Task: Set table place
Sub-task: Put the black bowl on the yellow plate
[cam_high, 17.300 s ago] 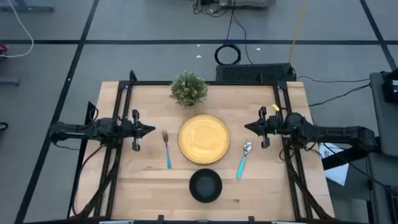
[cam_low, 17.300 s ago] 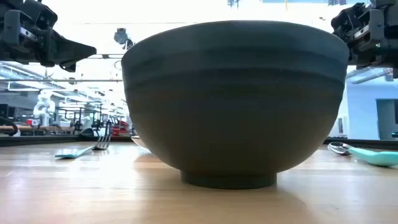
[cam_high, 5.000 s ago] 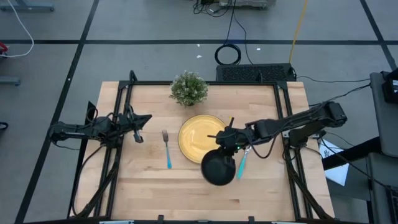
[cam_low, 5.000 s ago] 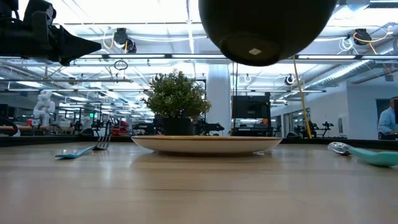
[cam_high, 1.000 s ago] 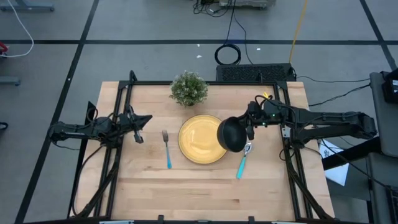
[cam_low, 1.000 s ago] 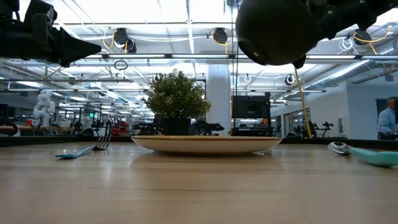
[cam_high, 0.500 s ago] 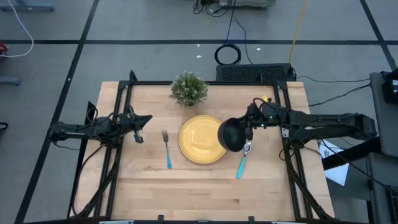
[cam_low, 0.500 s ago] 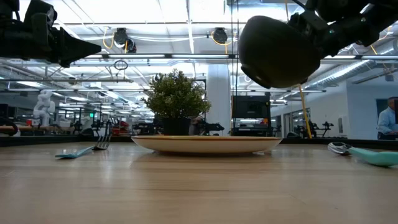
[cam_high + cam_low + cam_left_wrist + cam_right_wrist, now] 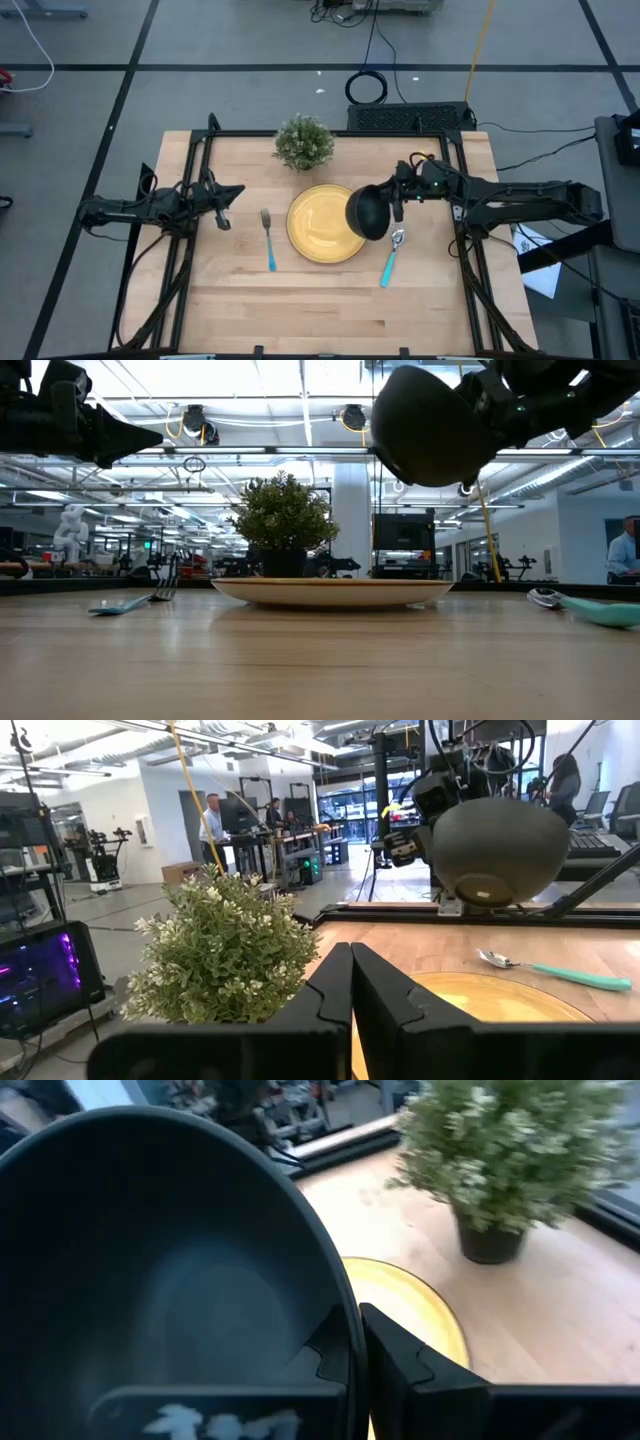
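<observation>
The round yellow plate [image 9: 322, 225] lies flat at the middle of the light-wood table [image 9: 240, 300]. The black bowl [image 9: 364, 212] hangs tilted above the plate's right edge, with my right gripper [image 9: 389, 207] shut on it. The fork [image 9: 268, 238] lies left of the plate and the spoon [image 9: 391, 256] right of it, both with light-blue handles. My left gripper [image 9: 238, 192] waits shut above the table's left side, touching nothing; its fingers [image 9: 350, 975] point toward the plate. My right gripper holds the bowl by its rim [image 9: 338, 1302], one finger inside the bowl and one outside. The fingers come nearly level from the table's right side. The bowl [image 9: 430, 425] hangs clear of the plate, tipped with its foot [image 9: 490, 896] down and toward the table's left.
A small bushy potted plant [image 9: 304, 142] stands at the far edge behind the plate. A black metal frame [image 9: 455, 180] runs along the table's sides. Bare wood lies in front of the plate [image 9: 330, 310].
My right gripper has carried the bowl a little toward the table's left, farther over the plate's right edge. The bowl has stayed tipped and clear of the plate.
</observation>
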